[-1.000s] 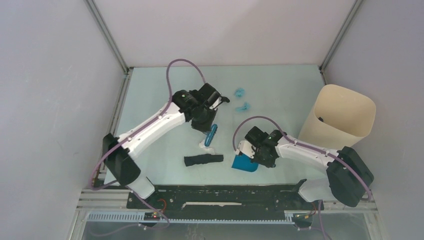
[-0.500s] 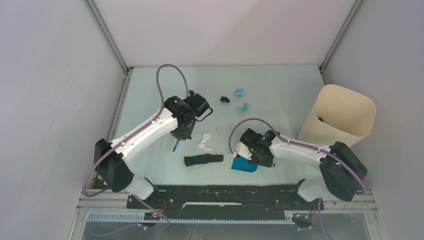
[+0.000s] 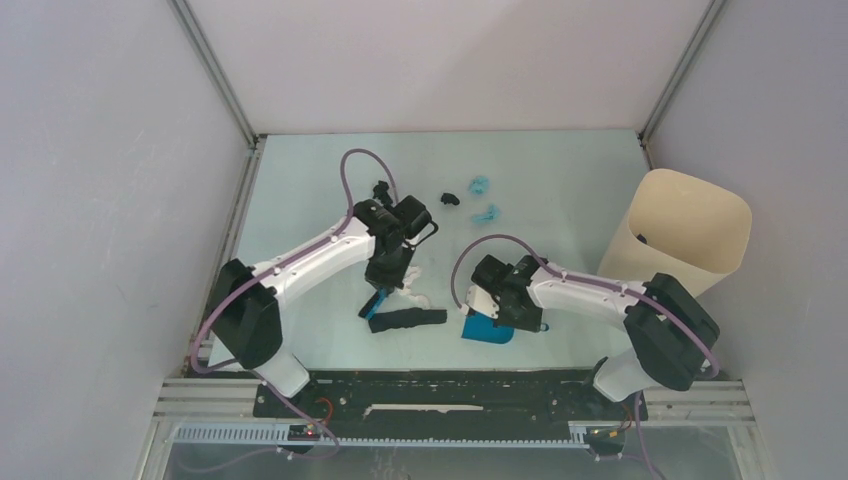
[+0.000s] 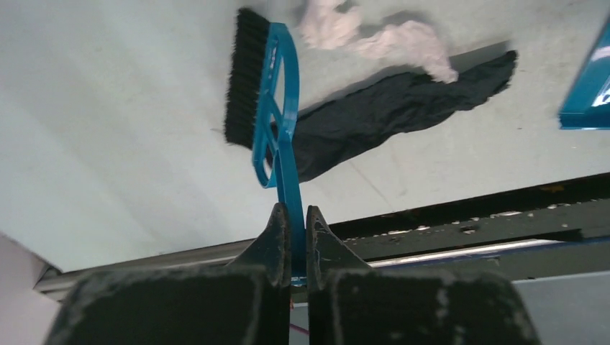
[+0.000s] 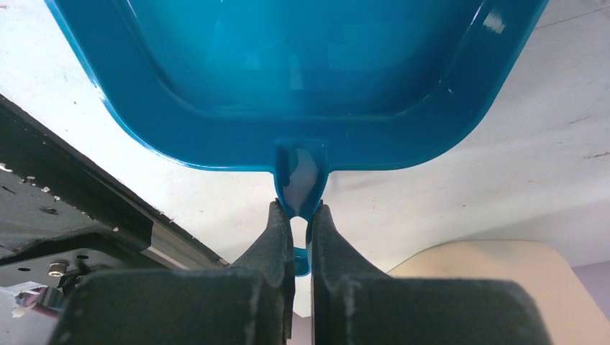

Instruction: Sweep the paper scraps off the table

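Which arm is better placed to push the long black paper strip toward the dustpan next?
Left. The left gripper is shut on the blue plastic hand brush, whose bristles sit beside the long black paper strip and the white crumpled scrap. The right gripper is occupied holding the blue plastic dustpan.

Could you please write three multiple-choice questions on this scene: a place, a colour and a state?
1. Where does the beige bin stand?
A. at the table's right edge
B. between the arms
C. at the far left corner

2. What colour is the long paper scrap lying left of the dustpan?
A. green
B. black
C. yellow

3. How is the right gripper?
A. open in the air
B. shut on the dustpan's handle
C. shut on the bin's rim

1 A: it stands far right in the top view.
2 B: it looks black in the top and left wrist views.
3 B: its fingers pinch the handle tab.
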Motion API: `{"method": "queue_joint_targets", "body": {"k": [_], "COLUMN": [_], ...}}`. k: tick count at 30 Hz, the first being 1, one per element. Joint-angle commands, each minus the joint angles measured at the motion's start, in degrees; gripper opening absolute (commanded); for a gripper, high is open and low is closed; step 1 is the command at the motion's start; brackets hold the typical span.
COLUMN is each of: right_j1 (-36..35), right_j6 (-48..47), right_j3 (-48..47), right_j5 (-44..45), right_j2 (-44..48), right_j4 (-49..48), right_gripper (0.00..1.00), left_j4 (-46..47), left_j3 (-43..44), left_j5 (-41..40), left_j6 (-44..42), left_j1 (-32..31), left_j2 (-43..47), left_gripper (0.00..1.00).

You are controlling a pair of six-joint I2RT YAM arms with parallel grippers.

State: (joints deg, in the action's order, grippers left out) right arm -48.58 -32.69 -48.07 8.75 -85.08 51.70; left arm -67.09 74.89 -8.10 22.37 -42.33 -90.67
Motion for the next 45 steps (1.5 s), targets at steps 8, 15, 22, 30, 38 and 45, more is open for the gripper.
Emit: {"method": "queue_joint_targets", "body": {"k": [8, 15, 22, 30, 38, 45], "right_j1": [-2.3, -2.8, -2.7, -1.1, 1.8, 3.2], "right_j6": [0.3, 0.7, 1.0, 0.7, 1.1, 2.1], "right_j3": [-4.1, -4.1, -4.1, -3.1, 0.1, 1.5], "right_j5": [-0.9, -0.8, -2.5, -2.6, -3.5, -3.3], "right_j2": [-2.8, -3.4, -2.5, -0.2, 2.4, 3.6], "right_j4": [3.1, 2.8, 2.4, 2.8, 3.0, 5.1], "right_gripper": [0.0, 0.0, 0.0, 0.0, 0.0, 0.0], "left_j4": [13.0, 13.3, 15.6, 10.2, -0.6, -5.8], "left_j3": [6.5, 11.6, 12.3, 13.4, 18.4, 36.0], "left_j5": [19.2, 23.3, 28.7, 24.1, 8.7, -2.9], "left_j6": [1.6, 3.5, 5.9, 4.0, -0.9, -10.0], "left_j1": [-5.3, -7.7, -8.0, -7.3, -6.7, -6.1], "left_j2": [-8.9, -9.6, -5.4, -0.4, 1.9, -12.5], "left_gripper": [0.0, 0.0, 0.0, 0.0, 0.0, 0.0]}}
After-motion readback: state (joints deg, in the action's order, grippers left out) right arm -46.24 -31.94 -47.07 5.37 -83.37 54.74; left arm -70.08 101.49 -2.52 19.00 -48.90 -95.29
